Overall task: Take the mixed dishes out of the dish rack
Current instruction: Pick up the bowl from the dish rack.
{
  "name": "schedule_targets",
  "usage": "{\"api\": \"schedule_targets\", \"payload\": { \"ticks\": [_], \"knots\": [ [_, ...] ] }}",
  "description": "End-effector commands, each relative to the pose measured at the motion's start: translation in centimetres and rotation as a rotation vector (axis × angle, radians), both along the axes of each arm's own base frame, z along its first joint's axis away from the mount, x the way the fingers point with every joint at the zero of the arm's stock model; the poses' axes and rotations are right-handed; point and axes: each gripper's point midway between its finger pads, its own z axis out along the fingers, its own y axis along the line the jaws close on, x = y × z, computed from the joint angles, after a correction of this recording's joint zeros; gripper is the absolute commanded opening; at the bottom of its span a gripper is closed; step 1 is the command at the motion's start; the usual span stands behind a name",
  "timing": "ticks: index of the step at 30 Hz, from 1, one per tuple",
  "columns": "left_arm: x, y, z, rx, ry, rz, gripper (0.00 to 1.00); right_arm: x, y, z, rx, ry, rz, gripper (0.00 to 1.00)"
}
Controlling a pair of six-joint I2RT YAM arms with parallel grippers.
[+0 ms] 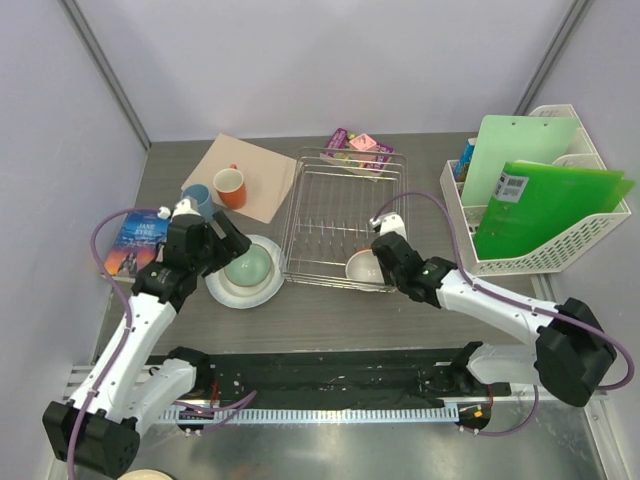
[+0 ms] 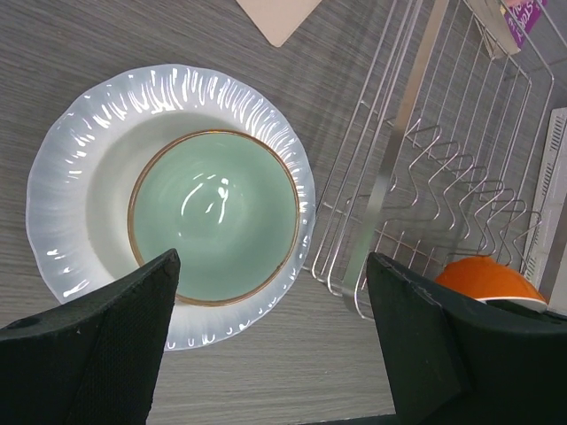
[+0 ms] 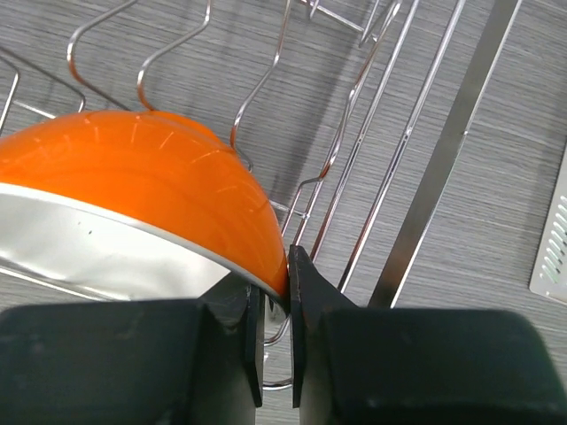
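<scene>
The silver wire dish rack (image 1: 340,200) stands mid-table. The cream bowl with orange outside (image 1: 361,266) sits tilted in its near right corner. My right gripper (image 1: 379,260) is shut on that bowl's rim; in the right wrist view the jaws (image 3: 276,301) pinch the orange rim (image 3: 133,186). The pale green bowl (image 1: 247,266) sits in the large white plate (image 1: 222,290) left of the rack. My left gripper (image 1: 222,240) hovers open and empty above them (image 2: 270,354), over the bowl (image 2: 215,215) and plate (image 2: 71,177). The orange-red mug (image 1: 230,187) and light-blue cup (image 1: 197,198) stand at the back left.
A tan mat (image 1: 262,172) lies under the mug. A book (image 1: 134,246) lies at the far left. A white file basket (image 1: 560,240) with green folders (image 1: 545,200) stands at the right. Colourful packets (image 1: 358,148) lie behind the rack.
</scene>
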Motion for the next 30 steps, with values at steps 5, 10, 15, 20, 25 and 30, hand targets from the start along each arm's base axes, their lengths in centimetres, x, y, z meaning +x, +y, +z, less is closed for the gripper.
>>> {"api": "schedule_targets", "payload": {
  "ticks": [5, 10, 15, 20, 25, 30],
  "knots": [
    [1.3, -3.2, 0.2, -0.097, -0.012, -0.105, 0.81, 1.0, -0.3, 4.5, 0.134, -0.155, -0.087, 0.01],
    [3.5, -6.5, -0.5, -0.078, 0.042, -0.198, 0.87, 1.0, -0.4, 4.4, 0.117, -0.153, -0.077, 0.01],
    [6.0, -10.6, 0.4, -0.040, -0.006, -0.272, 0.90, 1.0, -0.3, 4.0, 0.111, -0.142, -0.068, 0.01],
    [7.7, -12.1, -1.6, 0.024, 0.041, -0.285, 0.86, 1.0, 0.0, 4.1, 0.116, -0.142, -0.055, 0.01],
    [9.0, -13.2, -3.6, 0.065, 0.092, -0.303, 0.70, 1.1, 0.1, 4.1, 0.118, -0.142, -0.051, 0.01],
    [8.9, -13.4, -6.1, 0.102, 0.152, -0.302, 0.28, 1.1, 0.0, 4.2, 0.116, -0.147, -0.051, 0.01]
  ]
}}
